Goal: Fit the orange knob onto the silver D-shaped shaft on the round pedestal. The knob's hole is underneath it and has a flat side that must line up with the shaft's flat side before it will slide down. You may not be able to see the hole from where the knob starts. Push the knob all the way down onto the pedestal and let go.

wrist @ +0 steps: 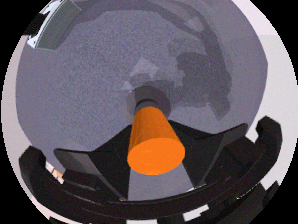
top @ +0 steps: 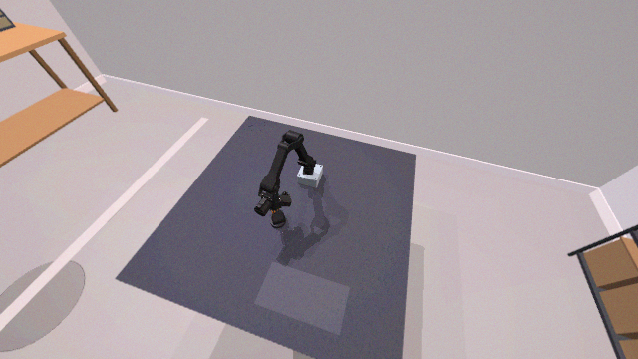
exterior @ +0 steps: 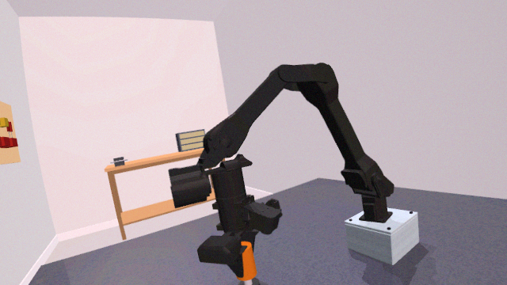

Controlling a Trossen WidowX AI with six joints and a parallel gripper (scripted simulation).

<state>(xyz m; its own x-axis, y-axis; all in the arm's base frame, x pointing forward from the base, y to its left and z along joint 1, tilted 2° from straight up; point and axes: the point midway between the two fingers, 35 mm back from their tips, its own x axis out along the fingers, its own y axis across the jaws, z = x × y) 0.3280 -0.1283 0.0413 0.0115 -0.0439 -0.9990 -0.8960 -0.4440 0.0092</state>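
The orange knob (exterior: 249, 262) (wrist: 156, 156) is upright between the fingers of my gripper (exterior: 247, 264) (wrist: 154, 145), which is shut on it. In the exterior view a short piece of the silver shaft (exterior: 248, 282) shows right under the knob, so the knob's bottom is a little above the round pedestal. The dark round pedestal (wrist: 162, 96) shows just beyond the knob's lower end in the wrist view. In the top view the fingers mostly cover the knob and pedestal. The hole, the shaft's flat side and how they line up are hidden.
The arm's white base box (top: 309, 180) (exterior: 372, 241) stands on the dark mat (top: 369, 199), behind and to the right of the gripper in the exterior view. A wooden table (exterior: 158, 160) stands against the far wall. A shelf with brown boxes (top: 610, 264) is at the right in the top view.
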